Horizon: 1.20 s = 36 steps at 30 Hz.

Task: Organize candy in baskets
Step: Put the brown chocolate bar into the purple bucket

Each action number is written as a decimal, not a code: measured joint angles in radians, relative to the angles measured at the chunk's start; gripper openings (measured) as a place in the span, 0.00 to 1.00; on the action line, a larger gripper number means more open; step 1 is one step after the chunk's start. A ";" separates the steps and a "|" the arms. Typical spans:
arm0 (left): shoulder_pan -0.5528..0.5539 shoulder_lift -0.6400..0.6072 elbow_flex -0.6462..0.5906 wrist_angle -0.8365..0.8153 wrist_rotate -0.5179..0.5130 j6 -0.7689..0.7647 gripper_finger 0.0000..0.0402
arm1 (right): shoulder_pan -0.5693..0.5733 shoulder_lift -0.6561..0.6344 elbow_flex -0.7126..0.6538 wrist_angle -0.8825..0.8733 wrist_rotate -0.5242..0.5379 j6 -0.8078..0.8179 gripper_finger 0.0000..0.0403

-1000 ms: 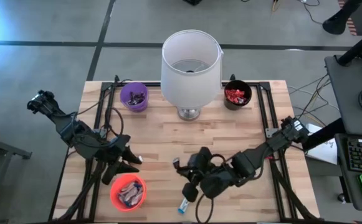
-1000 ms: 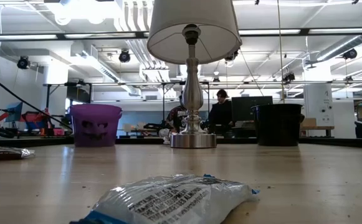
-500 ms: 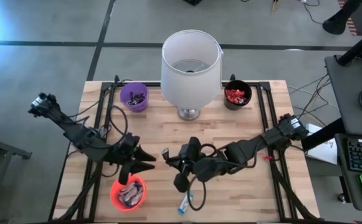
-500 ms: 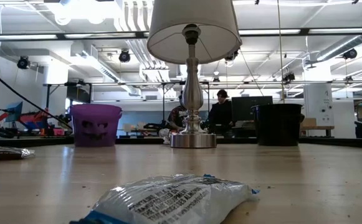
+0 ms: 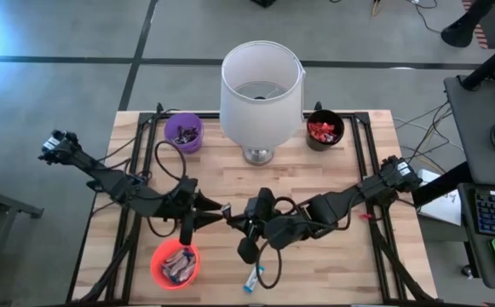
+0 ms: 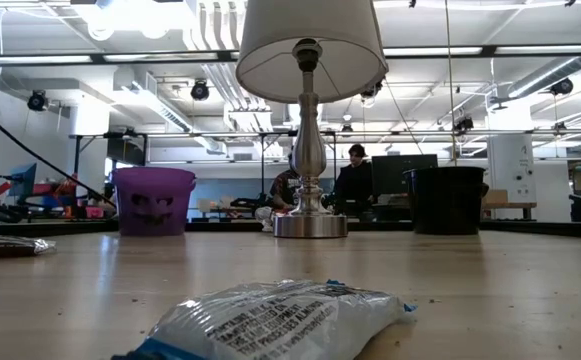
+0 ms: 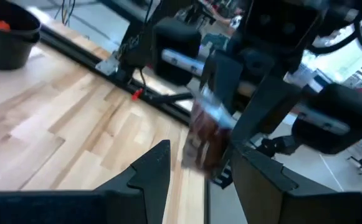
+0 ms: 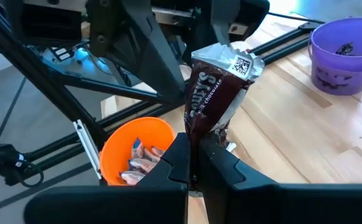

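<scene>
Left gripper (image 5: 211,211), fingers spread, swung inward from beside orange-red round basket (image 5: 175,263), now just beside dark brown shiny wrapped candy bar (image 8: 216,92) in right gripper (image 5: 234,220).

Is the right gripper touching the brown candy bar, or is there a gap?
Touching. In the right wrist view the right gripper is shut on the brown candy bar, with both dark fingers pressed against its lower end, holding it upright above the table.

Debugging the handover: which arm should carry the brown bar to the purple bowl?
Left, probably. Its gripper is open right at the brown bar held by the right gripper, and the purple bowl sits on the left arm's side.
</scene>
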 joint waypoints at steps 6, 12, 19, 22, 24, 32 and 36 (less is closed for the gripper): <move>0.026 0.007 0.000 0.074 0.048 0.052 0.36 | -0.004 0.000 0.000 0.000 0.000 0.005 0.02; 0.045 0.024 0.000 0.075 0.059 0.057 0.36 | -0.006 0.000 0.000 0.000 -0.002 0.008 0.02; 0.062 0.035 0.000 0.084 0.062 0.101 0.29 | -0.007 0.000 -0.001 -0.001 -0.022 0.008 0.02; 0.062 0.035 0.000 0.097 0.062 0.125 0.20 | -0.008 0.000 -0.001 -0.001 -0.018 0.008 0.02; 0.062 0.035 0.000 0.102 0.062 0.142 0.12 | -0.008 0.000 -0.001 -0.001 -0.016 0.005 0.02; 0.062 0.035 0.000 0.099 0.059 0.166 0.03 | -0.013 0.000 -0.001 -0.014 -0.017 -0.038 0.07; 0.063 0.035 0.000 0.097 0.060 0.166 0.01 | -0.014 0.000 -0.001 -0.015 -0.017 -0.054 0.17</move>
